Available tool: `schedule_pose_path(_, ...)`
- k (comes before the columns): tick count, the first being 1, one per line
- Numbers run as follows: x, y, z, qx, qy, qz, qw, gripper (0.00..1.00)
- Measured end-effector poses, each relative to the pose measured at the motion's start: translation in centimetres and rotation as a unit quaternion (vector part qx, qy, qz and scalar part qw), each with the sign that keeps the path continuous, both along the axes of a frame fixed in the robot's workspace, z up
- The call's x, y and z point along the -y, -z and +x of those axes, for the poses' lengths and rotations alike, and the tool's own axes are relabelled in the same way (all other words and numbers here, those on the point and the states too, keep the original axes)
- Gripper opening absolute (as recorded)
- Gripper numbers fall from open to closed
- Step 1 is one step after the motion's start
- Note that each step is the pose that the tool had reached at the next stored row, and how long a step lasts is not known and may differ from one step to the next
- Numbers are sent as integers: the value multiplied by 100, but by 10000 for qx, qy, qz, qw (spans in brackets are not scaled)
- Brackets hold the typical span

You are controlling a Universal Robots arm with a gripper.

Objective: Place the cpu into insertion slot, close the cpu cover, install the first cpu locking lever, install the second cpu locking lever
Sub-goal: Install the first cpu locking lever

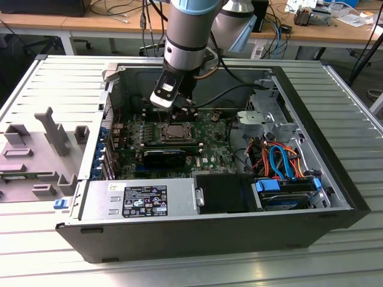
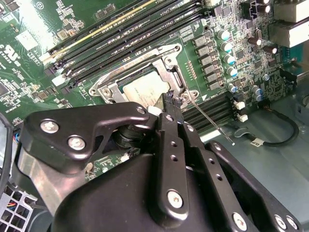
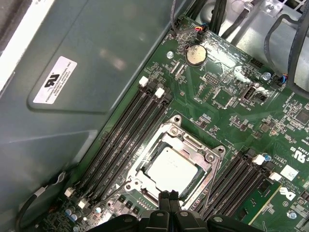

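While the arm (image 1: 185, 42) is reaching into the open computer case (image 1: 179, 239), its pincer (image 3: 169, 198) is hovering with fingers pressed together. Just beneath its tips the cpu (image 3: 169, 169) is lying in the insertion slot (image 3: 175, 124), the cpu cover (image 3: 193, 145) folded down around it, and a thin locking lever (image 2: 210, 121) is jutting out beside them.

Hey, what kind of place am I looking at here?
Probably a robotics lab or test workshop: a robot arm reaches into an open computer case lying on a slatted metal table, and wooden desks strewn with cables stand behind.
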State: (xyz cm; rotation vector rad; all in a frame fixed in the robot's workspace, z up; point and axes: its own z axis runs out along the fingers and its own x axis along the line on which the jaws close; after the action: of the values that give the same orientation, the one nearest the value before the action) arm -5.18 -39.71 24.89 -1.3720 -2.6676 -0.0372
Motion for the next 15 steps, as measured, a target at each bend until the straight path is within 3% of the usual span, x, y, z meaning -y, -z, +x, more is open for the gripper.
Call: schedule_pose_path(15, 0, 0, 0, 0, -59, 0, 10000, 11)
